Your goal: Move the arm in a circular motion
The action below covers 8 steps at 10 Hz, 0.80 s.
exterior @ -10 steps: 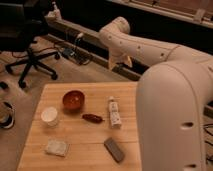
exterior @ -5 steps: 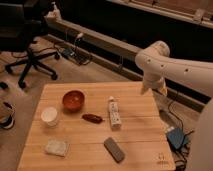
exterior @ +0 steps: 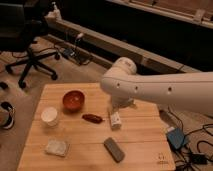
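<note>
The arm [exterior: 160, 90] is a thick cream-white tube with small dark screw holes. It reaches in from the right edge and ends in a rounded elbow [exterior: 121, 75] above the back of the wooden table [exterior: 145, 150]. Below the elbow a short pale end hangs toward the tabletop. There sits the gripper [exterior: 121, 104], high above a small white bottle [exterior: 116, 120]. The arm's bulk hides most of the gripper.
On the table are a red bowl [exterior: 74, 100], a white cup [exterior: 49, 115], a reddish-brown oblong item [exterior: 92, 118], a dark flat bar [exterior: 114, 149] and a pale sponge-like block [exterior: 56, 147]. A black office chair [exterior: 27, 47] stands back left. A blue box [exterior: 176, 138] and cables lie on the floor at right.
The elbow has swung from the right side toward the table's middle and dropped lower. It now hangs over the white bottle. The table items have not moved.
</note>
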Each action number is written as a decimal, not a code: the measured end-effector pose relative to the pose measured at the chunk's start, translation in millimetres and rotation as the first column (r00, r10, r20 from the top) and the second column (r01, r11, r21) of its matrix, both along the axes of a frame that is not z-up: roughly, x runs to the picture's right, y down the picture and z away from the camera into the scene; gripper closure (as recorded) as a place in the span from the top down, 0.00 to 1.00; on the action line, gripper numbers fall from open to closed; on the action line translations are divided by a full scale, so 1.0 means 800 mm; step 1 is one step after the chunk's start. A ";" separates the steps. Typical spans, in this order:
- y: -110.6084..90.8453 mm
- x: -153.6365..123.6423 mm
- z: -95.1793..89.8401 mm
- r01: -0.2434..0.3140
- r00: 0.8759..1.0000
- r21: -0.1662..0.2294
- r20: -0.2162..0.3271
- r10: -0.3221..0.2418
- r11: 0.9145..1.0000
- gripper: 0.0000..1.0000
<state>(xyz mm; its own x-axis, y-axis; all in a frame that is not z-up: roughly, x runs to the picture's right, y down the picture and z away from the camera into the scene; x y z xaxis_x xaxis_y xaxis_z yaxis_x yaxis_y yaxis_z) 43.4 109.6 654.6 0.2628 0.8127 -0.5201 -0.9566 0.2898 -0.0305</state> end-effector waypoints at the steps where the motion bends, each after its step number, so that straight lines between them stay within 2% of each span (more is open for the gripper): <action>1: 0.022 -0.066 -0.016 0.079 0.992 -0.034 0.105 -0.075 0.996 0.73; 2: 0.034 -0.111 -0.026 0.129 0.977 -0.047 0.177 -0.119 0.991 0.73; 3: 0.040 -0.156 -0.034 0.177 0.955 -0.049 0.251 -0.160 0.983 0.73; 4: 0.041 -0.224 -0.044 0.237 0.911 -0.035 0.356 -0.210 0.971 0.73; 5: 0.035 -0.273 -0.046 0.270 0.873 -0.015 0.426 -0.238 0.963 0.73; 6: 0.017 -0.320 -0.040 0.291 0.834 0.017 0.485 -0.262 0.957 0.73; 7: -0.014 -0.352 -0.020 0.295 0.809 0.056 0.516 -0.280 0.954 0.73; 8: -0.054 -0.361 0.011 0.286 0.803 0.096 0.518 -0.293 0.953 0.73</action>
